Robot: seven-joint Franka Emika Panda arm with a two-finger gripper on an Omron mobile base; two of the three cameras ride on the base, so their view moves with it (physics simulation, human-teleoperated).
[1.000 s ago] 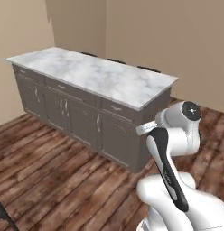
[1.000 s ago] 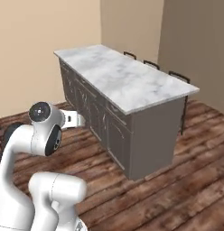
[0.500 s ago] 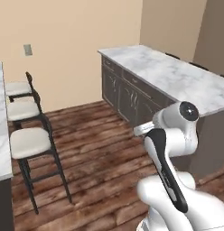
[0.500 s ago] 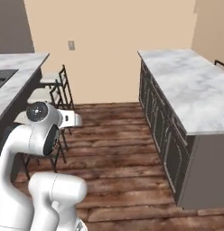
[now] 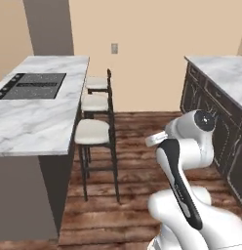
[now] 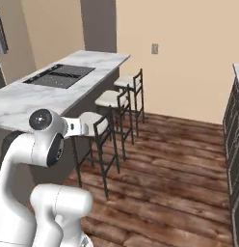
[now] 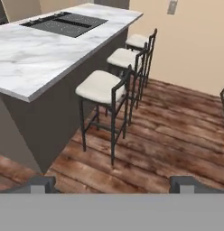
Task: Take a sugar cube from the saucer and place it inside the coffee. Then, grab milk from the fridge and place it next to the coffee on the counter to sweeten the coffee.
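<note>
The island counter (image 5: pixel 40 122) is topped with white marble veined in grey, smooth and softly matt, and a flat black cooktop (image 5: pixel 32 85) with a faintly speckled, glassy face is set into it — the second counter (image 5: pixel 223 73) at the right carries the same marble over dark grey-brown panelled cabinet fronts (image 5: pixel 225 141). Three bar stools (image 7: pixel 107 88) have thin black metal frames and pale cushioned seats that look like smooth matt fabric or leather; which of the two is unclear. The floor (image 6: pixel 179 178) is dark reddish-brown wood planking with visible grain and a low sheen, and the walls (image 6: pixel 198 53) are plain matt beige — a small grey plate (image 5: pixel 114 48) sits on one.
</note>
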